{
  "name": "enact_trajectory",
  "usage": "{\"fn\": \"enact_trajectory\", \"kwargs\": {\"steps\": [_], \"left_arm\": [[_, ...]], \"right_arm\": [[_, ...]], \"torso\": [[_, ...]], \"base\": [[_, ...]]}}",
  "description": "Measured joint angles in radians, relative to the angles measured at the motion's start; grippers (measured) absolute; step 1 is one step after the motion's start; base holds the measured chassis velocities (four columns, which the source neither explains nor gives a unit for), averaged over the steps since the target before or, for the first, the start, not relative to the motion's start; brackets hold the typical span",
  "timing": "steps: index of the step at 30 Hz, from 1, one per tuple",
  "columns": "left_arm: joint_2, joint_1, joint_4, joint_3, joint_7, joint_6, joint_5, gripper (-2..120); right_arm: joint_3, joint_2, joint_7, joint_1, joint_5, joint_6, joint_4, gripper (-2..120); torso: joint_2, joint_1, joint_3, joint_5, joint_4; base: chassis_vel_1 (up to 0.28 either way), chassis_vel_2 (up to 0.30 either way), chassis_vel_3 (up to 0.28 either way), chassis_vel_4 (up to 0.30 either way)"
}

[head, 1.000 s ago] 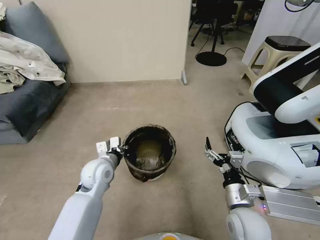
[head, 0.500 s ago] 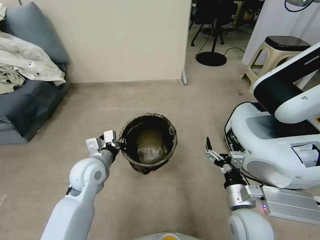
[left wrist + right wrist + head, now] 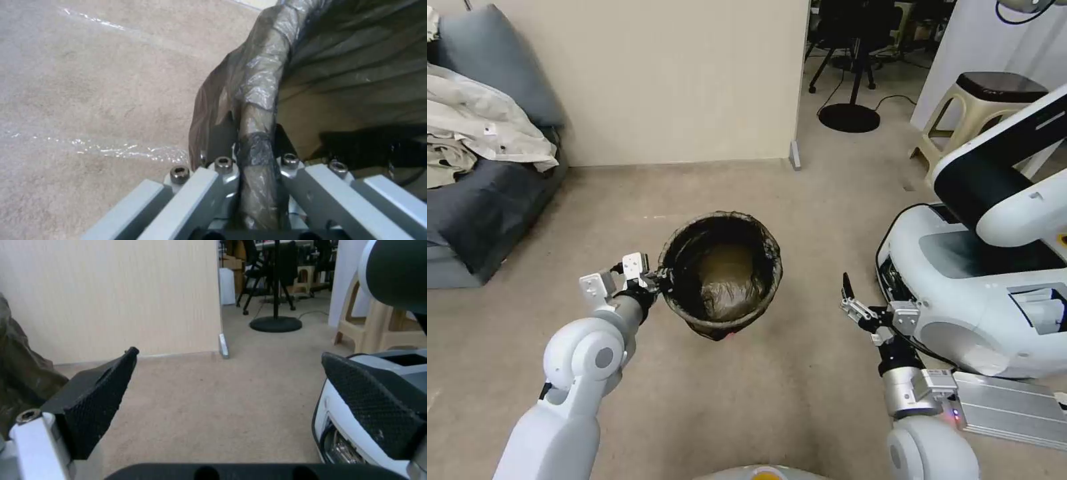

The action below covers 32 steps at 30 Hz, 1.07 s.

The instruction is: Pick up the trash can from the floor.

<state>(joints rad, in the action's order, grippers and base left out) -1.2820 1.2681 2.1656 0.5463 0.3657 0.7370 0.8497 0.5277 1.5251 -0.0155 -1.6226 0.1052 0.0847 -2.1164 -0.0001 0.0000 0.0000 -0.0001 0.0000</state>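
Honestly, my left gripper (image 3: 662, 280) pinches the trash can (image 3: 720, 273) by its bag-covered rim, above the floor (image 3: 774, 400); slick plastic could slip. My right gripper (image 3: 854, 303) hangs open, idle.

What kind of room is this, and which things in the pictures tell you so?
Probably a robotics lab or office with a mock living corner. A dark grey sofa with crumpled beige cloth stands by a cream partition wall; black office chairs and another large white robot stand on the beige carpet floor.

Trash can (image 3: 720, 273) between arms, above floor (image 3: 774, 400).
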Motion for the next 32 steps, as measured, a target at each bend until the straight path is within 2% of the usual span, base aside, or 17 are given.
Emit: {"fn": "enact_trajectory", "kwargs": {"steps": [32], "left_arm": [[-0.004, 0.024, 0.019, 0.016, -0.006, -0.001, -0.001, 1]], "right_arm": [[0.001, 0.0, -0.002, -0.016, 0.001, 0.004, -0.006, 100]], "torso": [[0.0, 0.0, 0.0, 0.0001, 0.0]], "base": [[0.0, 0.0, 0.0, 0.0]]}}
